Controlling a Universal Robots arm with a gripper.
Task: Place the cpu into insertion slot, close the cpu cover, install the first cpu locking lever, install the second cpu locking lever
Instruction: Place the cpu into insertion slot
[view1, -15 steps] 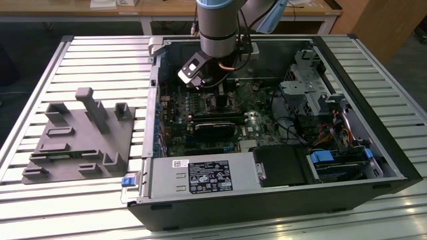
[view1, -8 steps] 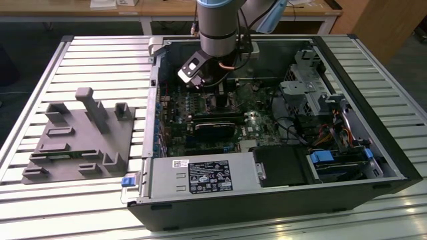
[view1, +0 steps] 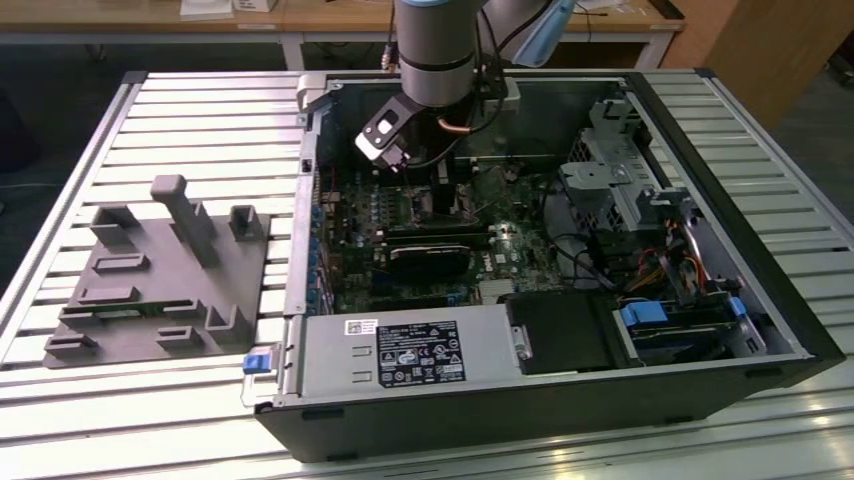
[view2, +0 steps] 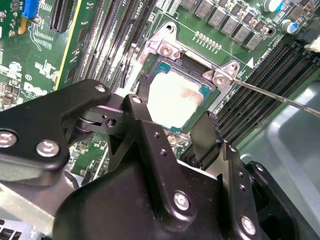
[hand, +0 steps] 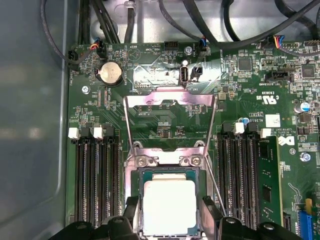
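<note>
Everything sits on a slatted metal table (view1: 174, 110), its silvery ribs running side to side in the exterior view. Two things lie right on it. A black PC case (view1: 561, 425) is on its side with the panel off, toward the exterior view's right. A flat grey fixture plate (view1: 134, 300) with upright blocks sits just beside it, on the left.

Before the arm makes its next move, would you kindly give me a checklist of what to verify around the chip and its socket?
1. Chip lying inside the socket: ok.
2. Chip edges square with the socket: ok.
3. Cover raised, off the chip: ok.
4. Lever unlatched: ok.
5. Gripper let go of the chip: ok.
</note>
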